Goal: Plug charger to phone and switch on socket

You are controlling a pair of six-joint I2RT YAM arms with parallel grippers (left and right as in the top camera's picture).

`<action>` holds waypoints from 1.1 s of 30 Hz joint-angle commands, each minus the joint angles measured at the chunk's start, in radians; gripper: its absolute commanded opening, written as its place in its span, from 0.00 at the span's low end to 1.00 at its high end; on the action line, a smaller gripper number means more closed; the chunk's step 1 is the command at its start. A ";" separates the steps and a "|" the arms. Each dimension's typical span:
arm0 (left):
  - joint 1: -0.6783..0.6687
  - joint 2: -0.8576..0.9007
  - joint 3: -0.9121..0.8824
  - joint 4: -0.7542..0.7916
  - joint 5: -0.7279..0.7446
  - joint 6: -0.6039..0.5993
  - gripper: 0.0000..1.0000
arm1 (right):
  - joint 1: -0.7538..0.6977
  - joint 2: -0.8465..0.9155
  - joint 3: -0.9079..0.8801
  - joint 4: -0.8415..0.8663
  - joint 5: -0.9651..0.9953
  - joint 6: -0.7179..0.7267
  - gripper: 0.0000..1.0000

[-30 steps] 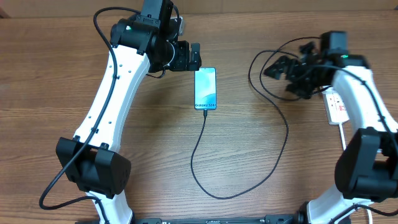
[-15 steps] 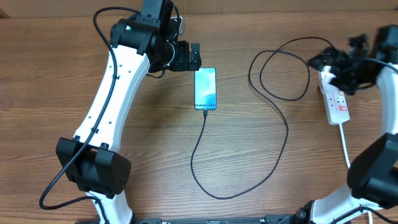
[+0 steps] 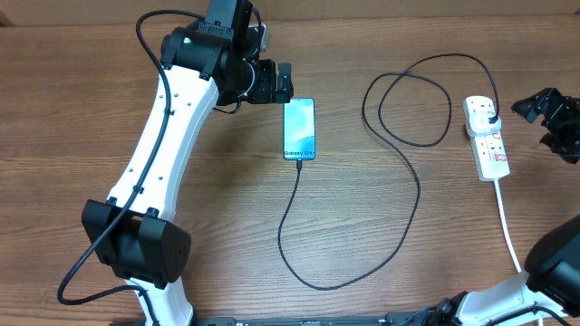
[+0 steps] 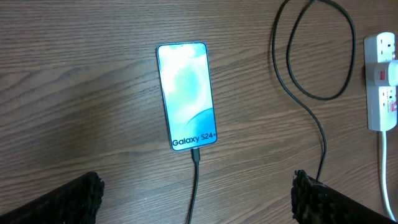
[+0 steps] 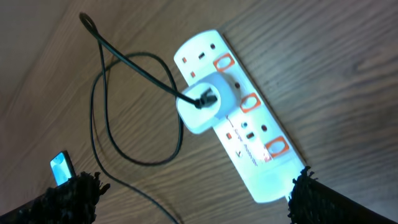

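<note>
The phone lies flat mid-table with its blue-teal screen up; it also shows in the left wrist view. The thin black charger cable is plugged into its lower end. The cable loops across the table to a plug block seated in the white socket strip. My left gripper is open and empty, hovering just above-left of the phone. My right gripper is open and empty, just right of the socket, apart from it. The socket fills the right wrist view.
The socket's thick white cord runs toward the front right edge. The cable forms a wide loop between phone and socket and a long bend near the front. Bare wooden table lies around.
My right gripper moved rightward past the socket, open and empty, to the right edge. The plug still sits in the socket. The left arm has not moved.
</note>
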 commanded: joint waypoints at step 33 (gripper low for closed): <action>0.001 -0.008 0.011 0.001 -0.005 0.018 1.00 | 0.111 0.204 0.028 0.136 0.056 -0.093 1.00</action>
